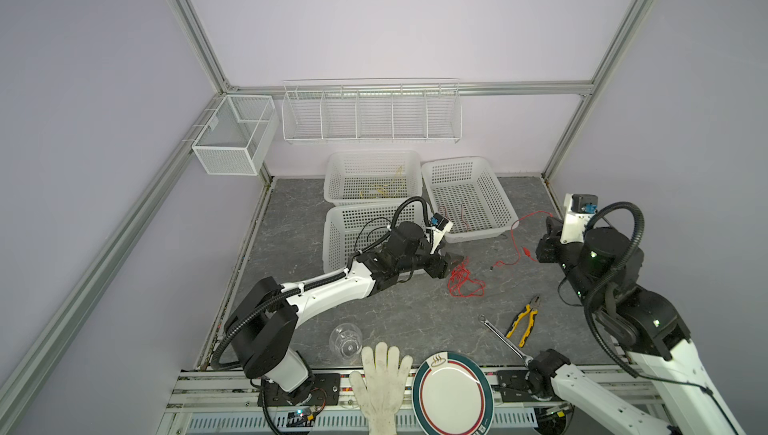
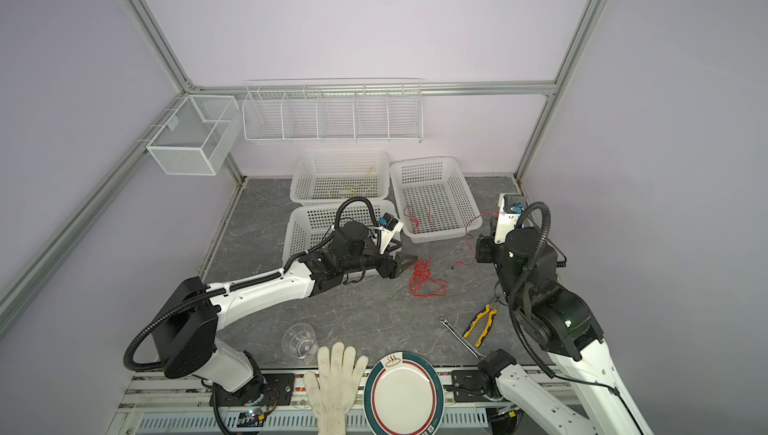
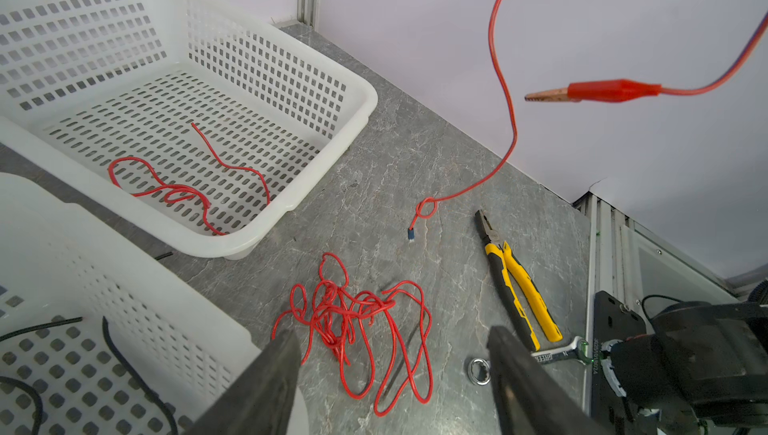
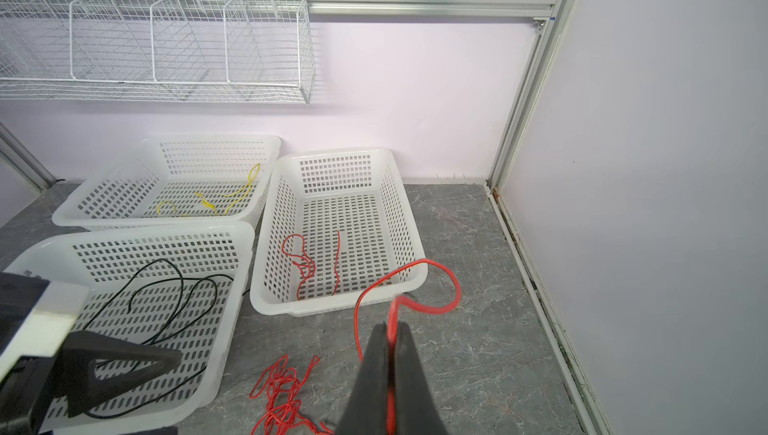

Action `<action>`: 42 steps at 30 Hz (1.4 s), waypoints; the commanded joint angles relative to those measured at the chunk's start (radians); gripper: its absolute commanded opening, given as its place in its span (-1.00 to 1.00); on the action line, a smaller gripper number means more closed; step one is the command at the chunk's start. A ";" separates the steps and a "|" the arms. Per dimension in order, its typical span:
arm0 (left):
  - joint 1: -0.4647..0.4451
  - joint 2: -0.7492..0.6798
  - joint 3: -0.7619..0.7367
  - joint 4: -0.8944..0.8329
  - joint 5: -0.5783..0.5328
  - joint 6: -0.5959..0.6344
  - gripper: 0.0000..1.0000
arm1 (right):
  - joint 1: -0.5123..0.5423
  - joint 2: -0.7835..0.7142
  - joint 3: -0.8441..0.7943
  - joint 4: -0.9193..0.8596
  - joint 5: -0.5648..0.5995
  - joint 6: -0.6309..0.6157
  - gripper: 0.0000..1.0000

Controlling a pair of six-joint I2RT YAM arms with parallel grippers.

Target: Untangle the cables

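Right fingers [image 4: 374, 374] are pressed together on a red lead [image 4: 451, 291], which loops out from them and drops to the counter [image 1: 395, 320], ending in a small knot near the pliers [image 3: 528, 287] and a wrench [image 3: 552, 356]; its crocodile clip [image 3: 602, 91] hangs in the air. Left fingers [image 3: 270, 370] stand apart with nothing between them, and a red tangle [image 3: 353, 316] lies bunched on the counter just ahead of them. Beyond, the nearest white basket [image 4: 124, 234] holds a black cable [image 4: 182, 283], the basket to its right [image 4: 332, 308] a loose red cable [image 4: 305, 262], and the far basket [image 4: 208, 137] by the wall a yellow cable [image 4: 237, 198], each strand lying slack on the perforated floor.
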 commanded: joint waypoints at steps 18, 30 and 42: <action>-0.004 -0.107 -0.104 0.004 -0.113 0.018 0.44 | -0.091 0.407 0.275 0.457 -0.183 -0.141 -0.87; -0.005 -0.114 -0.107 -0.016 -0.131 0.021 0.44 | -0.127 0.603 0.141 0.598 -0.216 -0.060 -0.88; -0.004 -0.111 -0.102 -0.020 -0.145 0.020 0.44 | -0.168 0.849 0.094 0.633 -0.254 0.047 -0.87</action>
